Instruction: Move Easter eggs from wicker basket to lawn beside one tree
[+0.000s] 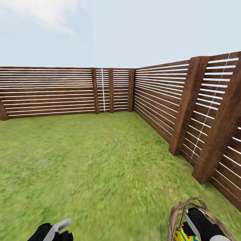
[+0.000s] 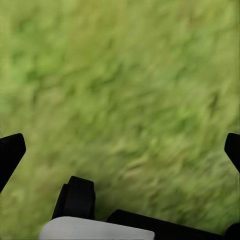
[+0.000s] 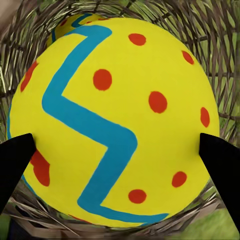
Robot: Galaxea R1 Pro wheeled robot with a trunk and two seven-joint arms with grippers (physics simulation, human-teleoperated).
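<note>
Easter egg (image 3: 115, 120), bright yellow with blue zigzag stripe and red dots, sits between the right gripper (image 3: 117, 150) fingers inside the tan-brown open-weave wicker basket (image 3: 220, 60); fingertips flank its widest girth, contact uncertain. A second egg (image 3: 75, 22) lies just beyond. Shell looks smooth, rigid, rounded: likely slippery, so grip at the equator. Left gripper (image 2: 120, 145) spread wide, empty, above mottled green lawn (image 2: 125, 75). Brown slat fence (image 1: 157, 97) stands far ahead.
</note>
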